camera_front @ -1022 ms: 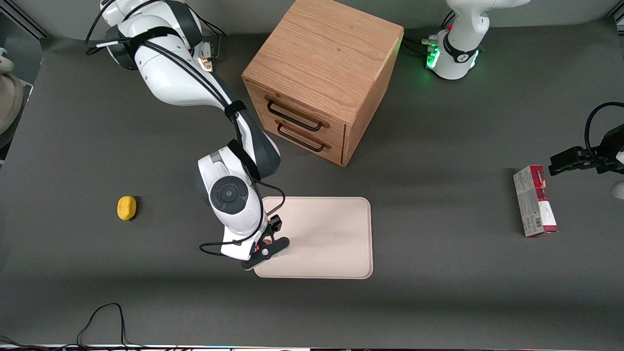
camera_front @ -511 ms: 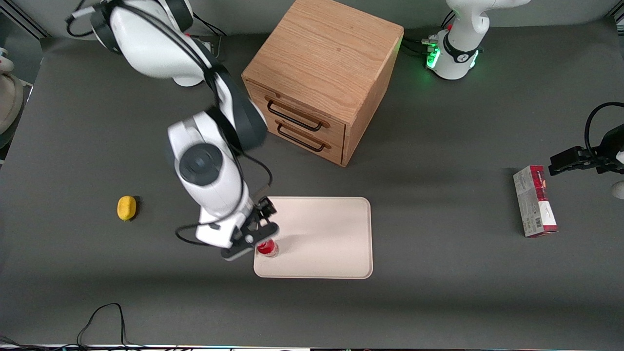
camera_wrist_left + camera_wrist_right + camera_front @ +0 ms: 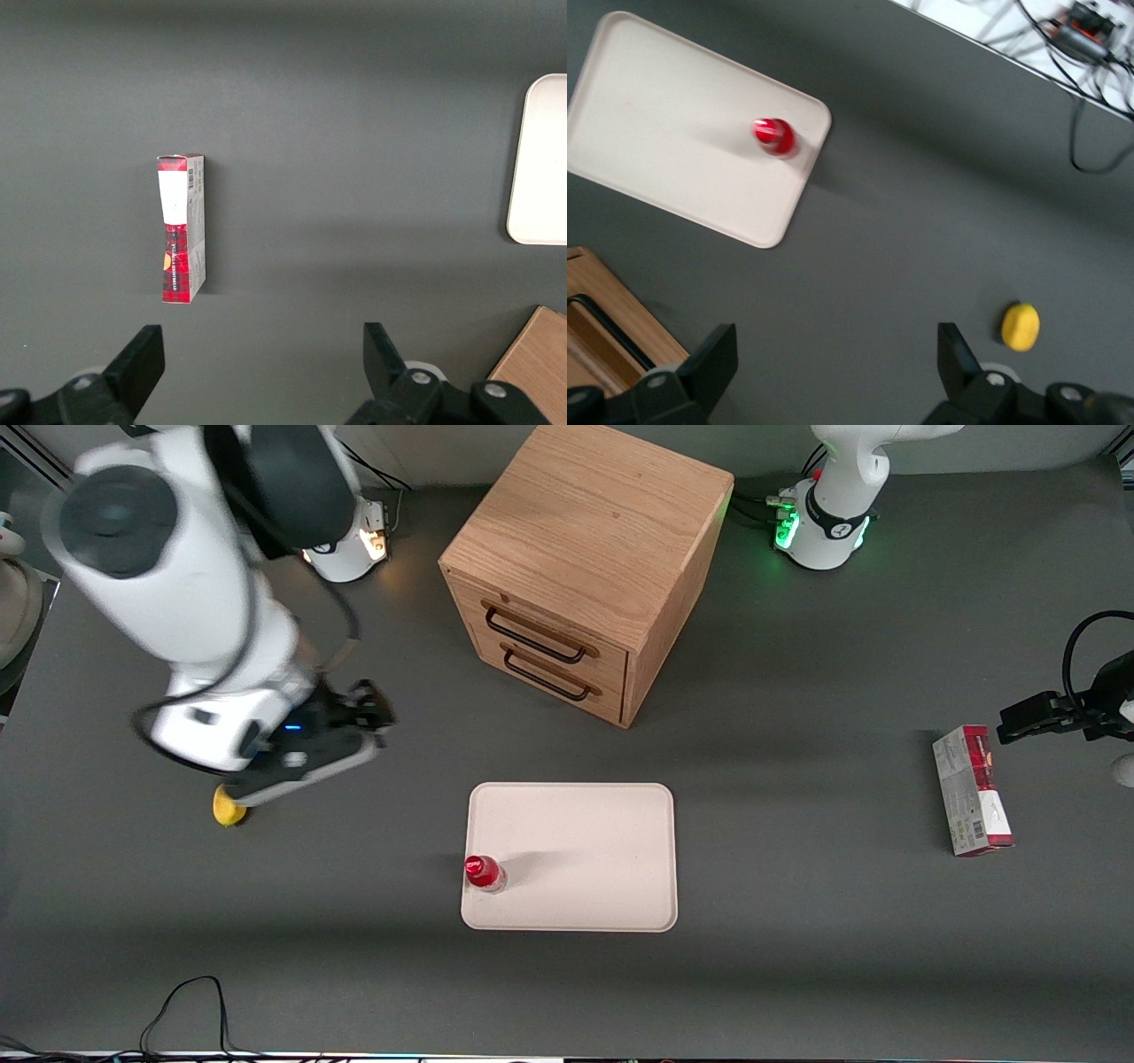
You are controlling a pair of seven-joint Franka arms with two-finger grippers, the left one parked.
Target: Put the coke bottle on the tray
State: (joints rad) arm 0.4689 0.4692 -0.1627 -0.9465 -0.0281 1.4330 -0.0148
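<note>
The coke bottle [image 3: 484, 872], small and red with a red cap, stands upright on the cream-white tray [image 3: 585, 850], close to the tray's edge toward the working arm's end. It also shows in the right wrist view [image 3: 774, 136] on the tray [image 3: 664, 133]. My gripper [image 3: 354, 717] is raised high above the table, well away from the tray toward the working arm's end, near the lemon [image 3: 228, 810]. It is open and empty; its fingertips [image 3: 718, 354] stand wide apart over bare table.
A wooden two-drawer cabinet [image 3: 585, 567] stands farther from the front camera than the tray. The yellow lemon [image 3: 1020, 326] lies on the table, partly under my arm. A red-and-grey carton [image 3: 972, 790] lies toward the parked arm's end.
My gripper let go of the bottle on the tray, then rose and swung away toward the working arm's end. The bottle stays standing on the tray.
</note>
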